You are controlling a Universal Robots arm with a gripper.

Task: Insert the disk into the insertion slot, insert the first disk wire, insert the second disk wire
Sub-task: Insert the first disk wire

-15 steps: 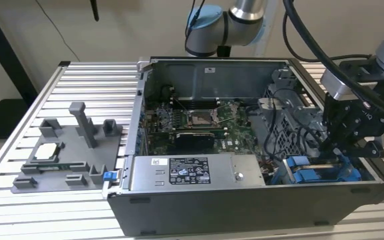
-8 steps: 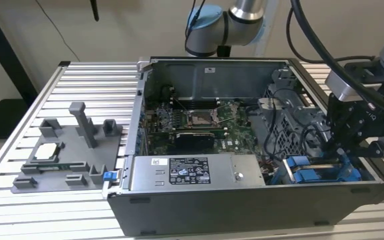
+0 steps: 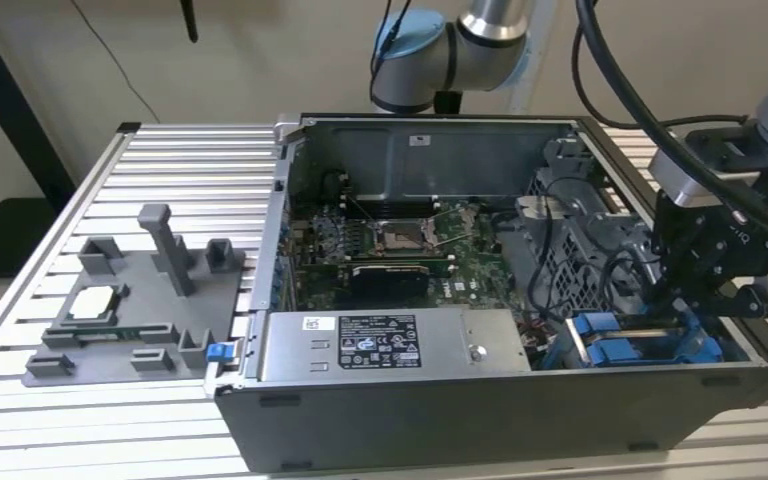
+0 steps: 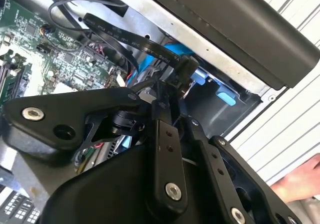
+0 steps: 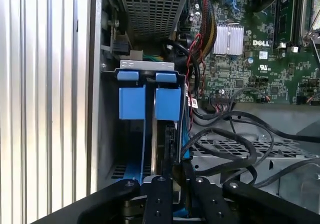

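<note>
The disk (image 5: 153, 129) stands on edge inside the insertion slot (image 5: 106, 134), with its blue carrier (image 5: 167, 103) beside a second blue carrier (image 5: 131, 103). In the exterior view the blue carriers (image 3: 622, 348) sit in the case's front corner on the exterior view's right. My gripper (image 3: 680, 300) is lowered right over them. In the second wrist view my gripper (image 4: 175, 87) is shut on the black connector (image 4: 185, 70) of a flat black disk wire (image 4: 125, 37). In the first wrist view the fingers (image 5: 160, 189) hold that connector against the disk's end.
A silver labelled power-supply box (image 3: 384, 345) lies along the case front, with the motherboard (image 3: 384, 250) behind it. Loose black cables (image 5: 235, 144) drape over the perforated metal beside the slot. A grey fixture (image 3: 131, 300) stands on the slatted table. A person's hand (image 4: 300, 180) is near the case.
</note>
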